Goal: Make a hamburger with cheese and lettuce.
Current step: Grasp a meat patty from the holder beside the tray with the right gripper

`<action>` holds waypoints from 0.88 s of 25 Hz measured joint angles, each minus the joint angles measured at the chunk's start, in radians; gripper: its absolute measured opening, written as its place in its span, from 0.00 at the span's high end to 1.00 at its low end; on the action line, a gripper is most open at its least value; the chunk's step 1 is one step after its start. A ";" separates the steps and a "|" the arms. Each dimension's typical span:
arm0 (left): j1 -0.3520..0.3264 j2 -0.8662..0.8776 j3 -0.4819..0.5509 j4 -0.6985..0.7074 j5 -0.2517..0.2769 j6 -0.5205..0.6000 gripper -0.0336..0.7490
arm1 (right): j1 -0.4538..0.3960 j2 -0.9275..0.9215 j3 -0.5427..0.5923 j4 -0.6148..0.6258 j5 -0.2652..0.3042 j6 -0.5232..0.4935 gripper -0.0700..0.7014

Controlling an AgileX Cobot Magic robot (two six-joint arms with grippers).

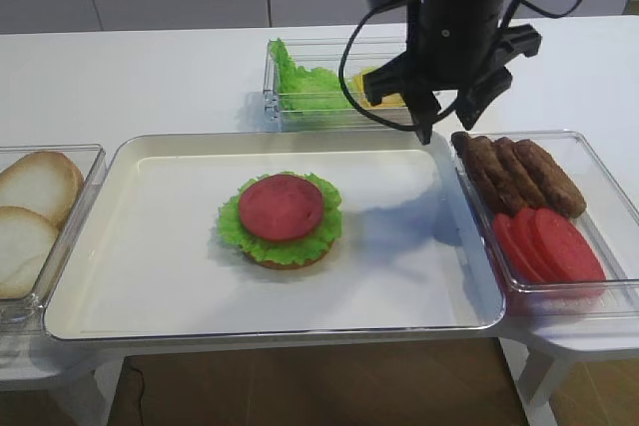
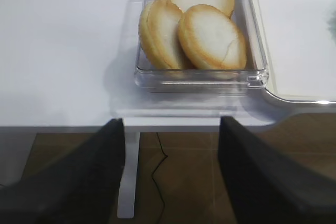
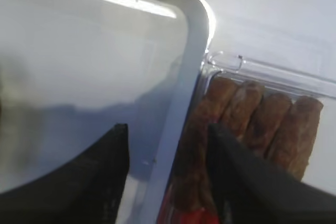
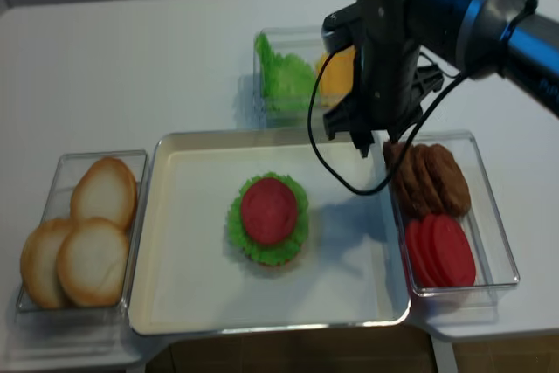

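Note:
The hamburger (image 1: pixel 282 218) lies in the middle of the white tray (image 1: pixel 150 266): a tan bun base, a frilly green leaf and a red round slice on top. More lettuce (image 1: pixel 305 87) and the yellow cheese (image 4: pixel 336 72) share a clear box behind the tray, and the arm hides part of the cheese. My right gripper (image 1: pixel 446 127) hangs open above the tray's back right corner. In the right wrist view nothing is held between its fingers (image 3: pixel 118 156), with the tray rim and a brown patty (image 3: pixel 191 145) below. My left gripper (image 2: pixel 172 129) is open, off the table's front edge.
A clear box at the right holds brown patties (image 1: pixel 519 172) and red slices (image 1: pixel 549 246). A clear box at the left holds pale bun halves (image 2: pixel 199 30). Cables loop down from the right arm beside the lettuce box.

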 joint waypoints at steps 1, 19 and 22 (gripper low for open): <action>0.000 0.000 0.000 0.000 0.000 0.000 0.42 | 0.000 -0.008 0.015 0.000 0.000 -0.002 0.42; 0.000 0.000 0.000 0.000 0.000 0.000 0.42 | 0.000 -0.012 0.035 -0.039 0.000 0.026 0.44; 0.000 0.000 0.000 0.000 0.000 0.000 0.42 | 0.000 -0.006 0.035 -0.043 -0.002 0.027 0.46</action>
